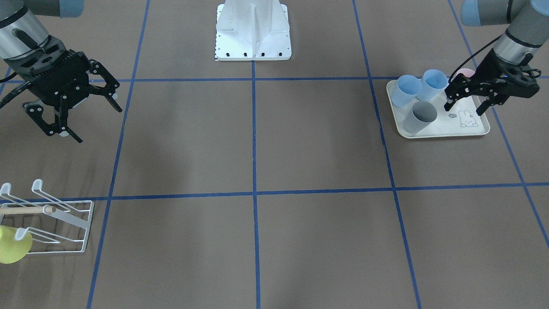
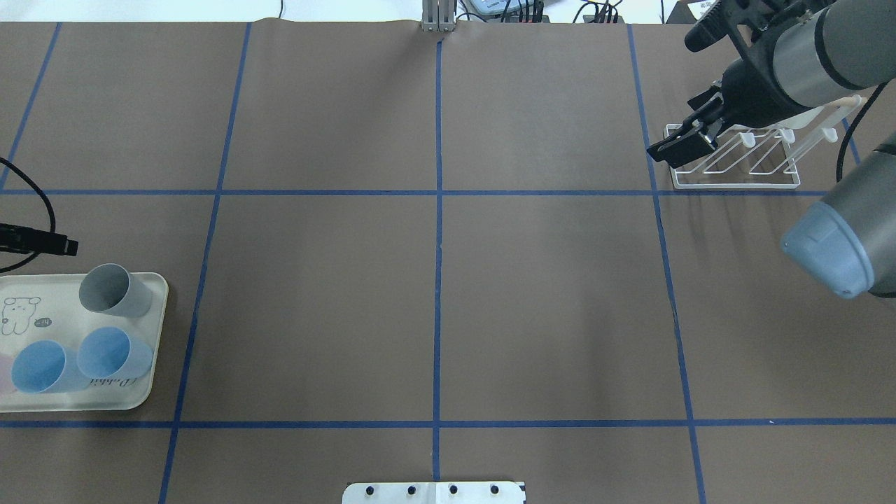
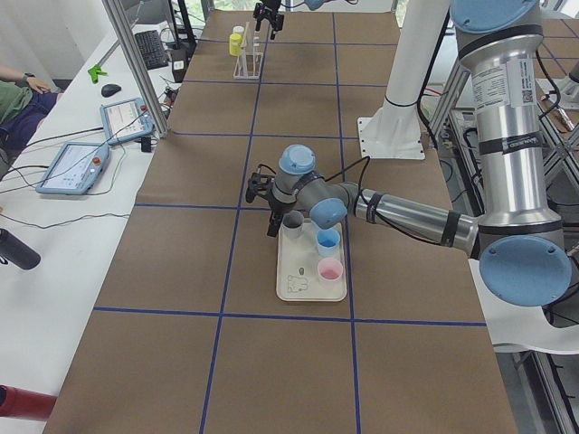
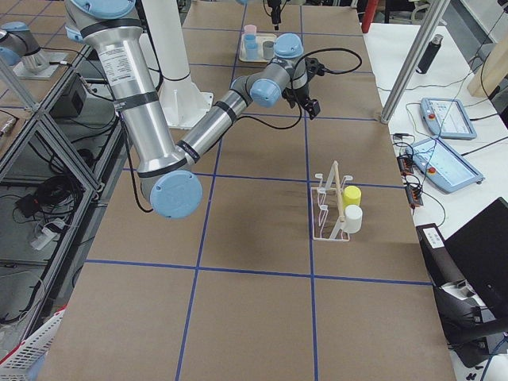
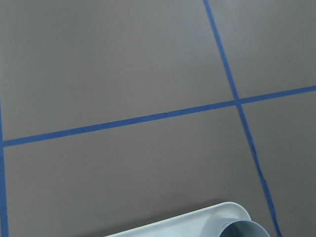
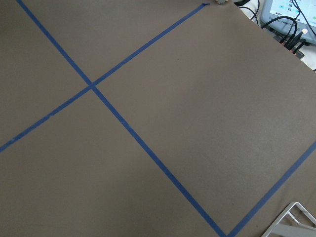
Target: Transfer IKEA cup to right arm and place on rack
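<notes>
Left gripper [image 1: 464, 109] hangs with its jaws spread wide and empty above the cream rabbit-print tray [image 1: 441, 134]. It is just beside the grey cup [image 1: 420, 116] and not touching it. That cup is a plain, smooth tumbler, wider at the rim than at the base. It stands upright in the tray's corner toward the table's middle and away from the robot, mouth up, long axis vertical. Two blue cups [image 1: 407, 90] stand close behind it on the robot's side, and a pink cup [image 1: 465, 72] is partly hidden by the gripper. Across the table the right gripper [image 1: 94, 122], also spread wide and empty, hovers near the white wire rack [image 1: 88, 223], which has a pale wooden dowel [image 1: 30, 210] across it. A yellow cup [image 1: 13, 244] and a white cup [image 4: 353, 220] sit on the rack.
</notes>
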Action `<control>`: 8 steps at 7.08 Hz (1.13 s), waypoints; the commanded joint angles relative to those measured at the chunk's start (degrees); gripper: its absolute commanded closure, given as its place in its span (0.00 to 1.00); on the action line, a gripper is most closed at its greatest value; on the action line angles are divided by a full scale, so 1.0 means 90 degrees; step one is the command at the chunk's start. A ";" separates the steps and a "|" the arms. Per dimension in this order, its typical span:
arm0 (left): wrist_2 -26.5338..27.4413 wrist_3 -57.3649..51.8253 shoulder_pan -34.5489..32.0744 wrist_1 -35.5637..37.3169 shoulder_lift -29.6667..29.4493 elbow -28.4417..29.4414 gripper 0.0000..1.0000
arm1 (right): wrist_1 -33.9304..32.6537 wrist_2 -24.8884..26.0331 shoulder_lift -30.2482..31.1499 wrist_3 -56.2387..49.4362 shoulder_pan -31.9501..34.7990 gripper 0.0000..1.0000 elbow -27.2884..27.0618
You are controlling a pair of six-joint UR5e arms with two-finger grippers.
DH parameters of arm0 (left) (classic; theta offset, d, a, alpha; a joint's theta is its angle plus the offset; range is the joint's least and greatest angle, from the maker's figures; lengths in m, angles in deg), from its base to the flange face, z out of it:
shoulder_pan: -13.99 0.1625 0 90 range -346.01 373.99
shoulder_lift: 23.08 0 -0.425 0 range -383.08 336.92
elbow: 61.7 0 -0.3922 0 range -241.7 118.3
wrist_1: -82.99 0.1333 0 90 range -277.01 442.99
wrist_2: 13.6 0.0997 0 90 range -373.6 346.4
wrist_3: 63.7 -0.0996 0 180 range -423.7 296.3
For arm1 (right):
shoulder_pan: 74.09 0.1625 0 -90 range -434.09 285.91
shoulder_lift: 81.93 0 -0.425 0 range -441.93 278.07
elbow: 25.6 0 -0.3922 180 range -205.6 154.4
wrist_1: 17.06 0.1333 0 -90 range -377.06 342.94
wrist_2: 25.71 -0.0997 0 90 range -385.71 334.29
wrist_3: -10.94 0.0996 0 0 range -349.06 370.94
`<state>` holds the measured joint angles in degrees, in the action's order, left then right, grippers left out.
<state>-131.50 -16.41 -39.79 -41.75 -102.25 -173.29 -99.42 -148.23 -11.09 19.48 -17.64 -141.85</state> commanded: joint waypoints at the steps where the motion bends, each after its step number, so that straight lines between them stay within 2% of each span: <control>1: 0.0298 0.0576 0.0652 -0.0017 -0.0002 0.0016 0.00 | -0.0018 0.0019 0.0009 0.0047 -0.0061 0.01 -0.0003; 2: 0.0298 0.0586 0.0769 -0.0017 -0.0002 0.0036 0.02 | -0.0018 0.0077 0.0010 0.0047 -0.0070 0.01 0.0016; 3: 0.0298 0.0576 0.0819 -0.0017 0.0008 0.0075 0.29 | -0.0018 0.0087 0.0000 0.0047 -0.0080 0.01 0.0017; 4: 0.0298 0.0537 0.0819 -0.0017 0.0018 0.0104 0.48 | -0.0009 0.0087 -0.0010 0.0047 -0.0080 0.01 0.0007; 6: 0.0298 0.0518 0.0819 -0.0016 0.0096 0.0124 0.48 | -0.0009 0.0175 -0.0020 0.0037 -0.0080 0.01 0.0026; 8: 0.0298 0.0527 0.0819 -0.0007 0.0116 0.0153 0.64 | -0.0009 0.0214 -0.0020 0.0037 -0.0100 0.01 0.0026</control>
<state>-128.86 -11.68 -32.42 -41.88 -101.33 -172.08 -99.50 -146.49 -11.26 19.82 -18.46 -141.63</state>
